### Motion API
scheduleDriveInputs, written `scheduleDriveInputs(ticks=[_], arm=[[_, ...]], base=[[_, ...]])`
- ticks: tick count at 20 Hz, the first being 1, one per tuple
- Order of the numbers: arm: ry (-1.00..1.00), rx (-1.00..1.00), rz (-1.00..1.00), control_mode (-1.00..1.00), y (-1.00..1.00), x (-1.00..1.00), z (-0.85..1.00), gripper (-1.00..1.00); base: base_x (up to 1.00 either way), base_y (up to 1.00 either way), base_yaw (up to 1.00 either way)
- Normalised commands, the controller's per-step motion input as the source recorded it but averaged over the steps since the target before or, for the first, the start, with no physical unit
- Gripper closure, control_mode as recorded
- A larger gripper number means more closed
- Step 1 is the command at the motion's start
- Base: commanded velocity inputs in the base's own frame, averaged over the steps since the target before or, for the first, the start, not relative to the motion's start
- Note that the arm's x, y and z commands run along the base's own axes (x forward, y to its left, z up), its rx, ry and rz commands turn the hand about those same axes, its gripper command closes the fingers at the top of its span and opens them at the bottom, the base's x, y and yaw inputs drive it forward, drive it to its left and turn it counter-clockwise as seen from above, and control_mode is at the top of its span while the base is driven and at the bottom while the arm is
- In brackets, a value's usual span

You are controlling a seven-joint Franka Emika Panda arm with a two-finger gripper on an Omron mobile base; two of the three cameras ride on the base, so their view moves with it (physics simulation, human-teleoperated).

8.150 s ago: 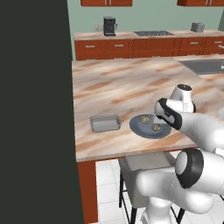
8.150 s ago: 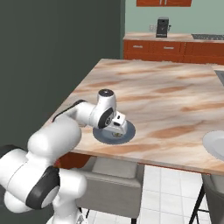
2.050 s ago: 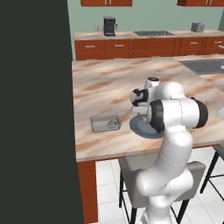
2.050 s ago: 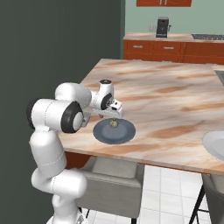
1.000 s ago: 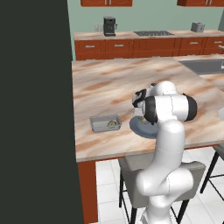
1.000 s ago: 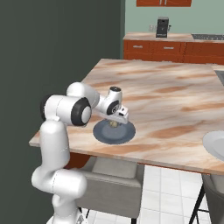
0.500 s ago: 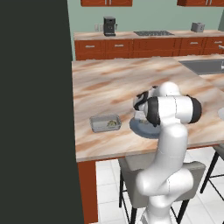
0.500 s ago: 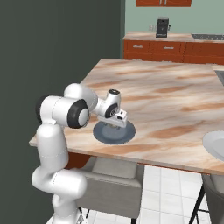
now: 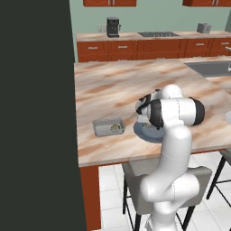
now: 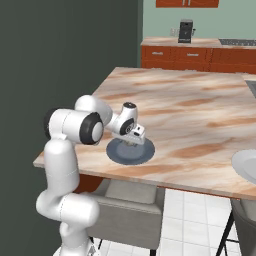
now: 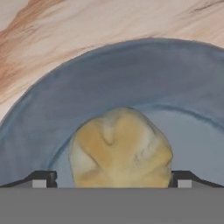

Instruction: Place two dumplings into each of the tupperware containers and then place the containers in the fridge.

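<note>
In the hand view, a dumpling (image 11: 120, 148) sits at 6 o'clock, between the two fingertips (image 11: 41, 178) of the gripper (image 11: 111, 183), which stand wide apart on either side of it; the hand is open and holds nothing. The dumpling rests on a blue-grey plate (image 11: 52, 113) whose rim arcs from 9 o'clock over 12 to 3. Nearest risk, I judge: the jaws close off-centre on a lumpy, rounded piece and it squirts out or rolls across the plate, since each tip looks just beside its widest part with little slack. A hard squeeze might also dent it. Pressing too low could scrape the tips on the plate and shove it along the counter (image 9: 113, 85).

In the left base view the gripper (image 9: 144, 110) is down over the plate (image 9: 146, 133), and at about 9 o'clock from the plate lies one container (image 9: 108, 127), near it but apart, with something tan already in it; how many pieces I cannot tell. Next risk: a dumpling lifted loosely may drop on the way across, or land on the low wall of the container and tip out.

In the right base view the plate (image 10: 131, 151) lies near the counter's front edge, so a nudged plate could slide off. The arm hides the container there. The dark wall at 9 o'clock may be the fridge; that is uncertain.
</note>
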Motion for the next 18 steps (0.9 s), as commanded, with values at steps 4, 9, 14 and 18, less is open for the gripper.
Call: scheduleDriveInputs(ticks=[4,9,14,18], arm=[[0.00,0.00,0.00,-1.00,-0.03,0.13,0.00,-1.00],[0.00,0.00,0.00,-1.00,-0.01,0.08,0.00,1.00],[0.03,0.00,0.01,-1.00,0.19,0.00,0.05,1.00],[0.07,0.00,0.00,-1.00,0.94,-0.13,0.19,1.00]], base=[[0.00,0.00,0.00],[0.00,0.00,0.00],[0.00,0.00,0.00],[0.00,0.00,0.00]])
